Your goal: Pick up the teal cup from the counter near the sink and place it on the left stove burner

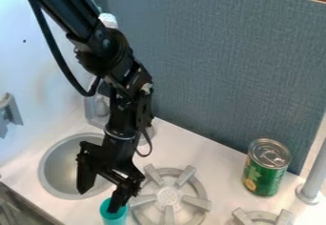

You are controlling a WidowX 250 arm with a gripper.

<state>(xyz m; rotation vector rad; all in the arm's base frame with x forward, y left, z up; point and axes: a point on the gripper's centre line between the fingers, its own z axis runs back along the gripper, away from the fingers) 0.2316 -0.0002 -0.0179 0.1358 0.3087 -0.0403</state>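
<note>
One teal cup [115,219] stood with its mouth up and its long axis upright near the front edge of a white toy-kitchen counter [197,150], directly below one finger of a black gripper [98,201]. The gripper's two fingers were spread well apart and clamped on nothing; the cup was under the burner-side finger [118,201] rather than in the gap, though whether that tip dipped inside the rim or passed in front of it could not be told. The opposite finger [85,178] hung on the sink side, over the round metal sink [45,171]. Just beside the cup, toward the back edge, was a grey spoked burner [168,198]. Farther off, near the back edge, an unopened metal-topped can [265,168] stood upright, its green label marked with a yellowish design and print too small to read. A second burner [262,217] and a pale post [313,178] flanked it, with a blue-grey panel [235,66] rising behind. No lettering was legible on the cup.
</note>
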